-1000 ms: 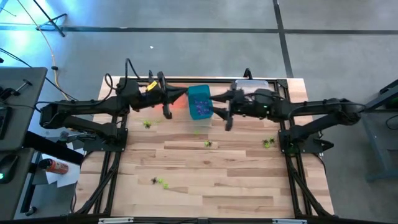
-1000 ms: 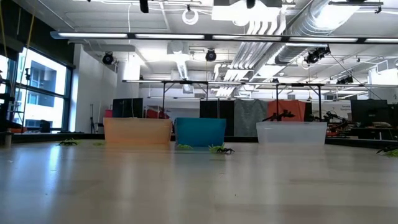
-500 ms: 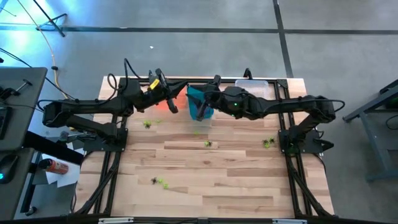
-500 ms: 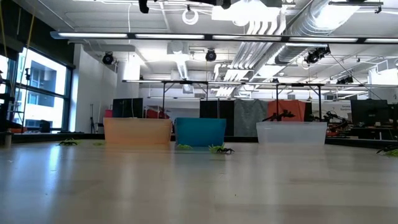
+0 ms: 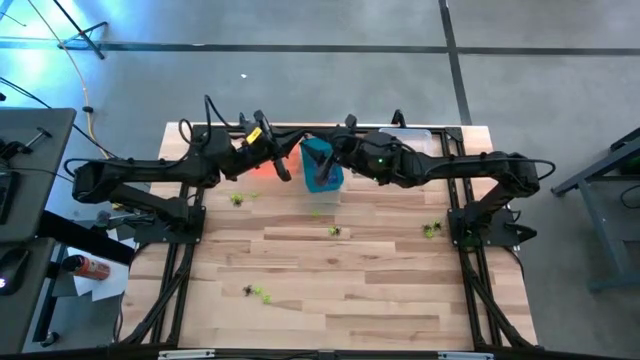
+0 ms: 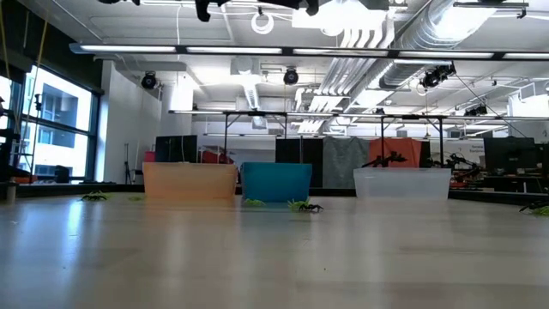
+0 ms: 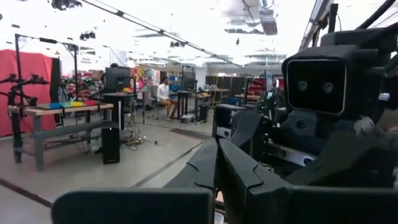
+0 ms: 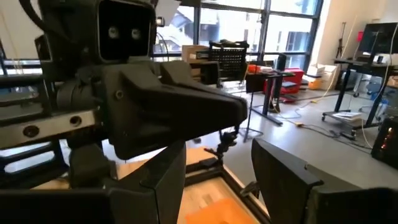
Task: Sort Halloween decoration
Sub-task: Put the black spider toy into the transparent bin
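The Halloween decoration lies as tiny spidery trinkets scattered over the wooden table: one at the left [image 5: 237, 198], one in the middle [image 5: 334, 231], one at the right [image 5: 432, 229] and a pair near the front [image 5: 255, 292]. Along the far edge stand an orange bin [image 6: 190, 182], a teal bin [image 5: 326, 150] and a clear bin [image 5: 412, 138]. My left gripper [image 5: 283, 172] hangs shut above the orange bin, its fingers pressed together [image 7: 217, 149]. My right gripper [image 5: 320, 180] hovers open over the teal bin and faces the left one, with nothing between its fingers [image 8: 219, 150].
The two arms meet head-on high over the far middle of the table, close to each other. In the low view a trinket [image 6: 304, 206] lies just in front of the teal bin [image 6: 276, 182]. The near half of the table holds only the pair of trinkets.
My right gripper has swung toward the table's left, from beside the teal bin's right side to above it, and now covers part of the bin. Its fingers have stayed apart. The bins and the trinkets have kept their places.
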Robot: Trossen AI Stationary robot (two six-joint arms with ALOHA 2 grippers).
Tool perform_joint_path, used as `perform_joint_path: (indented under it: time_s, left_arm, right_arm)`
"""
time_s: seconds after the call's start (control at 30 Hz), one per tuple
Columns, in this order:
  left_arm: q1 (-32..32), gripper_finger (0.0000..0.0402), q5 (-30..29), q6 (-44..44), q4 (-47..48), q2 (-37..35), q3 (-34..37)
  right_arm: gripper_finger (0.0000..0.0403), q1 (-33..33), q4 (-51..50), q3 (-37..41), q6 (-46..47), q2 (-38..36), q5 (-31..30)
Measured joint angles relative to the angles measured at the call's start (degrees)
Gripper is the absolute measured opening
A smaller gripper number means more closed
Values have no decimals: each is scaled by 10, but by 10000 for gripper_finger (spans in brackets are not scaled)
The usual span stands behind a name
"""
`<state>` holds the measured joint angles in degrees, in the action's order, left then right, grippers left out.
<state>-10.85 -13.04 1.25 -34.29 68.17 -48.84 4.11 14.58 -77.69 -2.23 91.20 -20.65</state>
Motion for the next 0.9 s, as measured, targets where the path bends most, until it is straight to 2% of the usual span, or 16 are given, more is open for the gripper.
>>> perform_joint_path:
  time_s: [0.37,0.47,0.8,0.9]
  left_arm:
    - [0,0,0,-5,-3,0,0]
    - [0,0,0,-6,-1,0,0]
    - [0,1,0,-6,0,0,0]
    - [0,5,0,-5,0,0,0]
  right_arm:
    - [172,4,-2,0,-12,0,-29]
    - [146,6,-2,0,-8,0,-29]
    - [20,8,-2,0,-8,0,-20]
    - [9,8,-2,0,-6,0,-20]
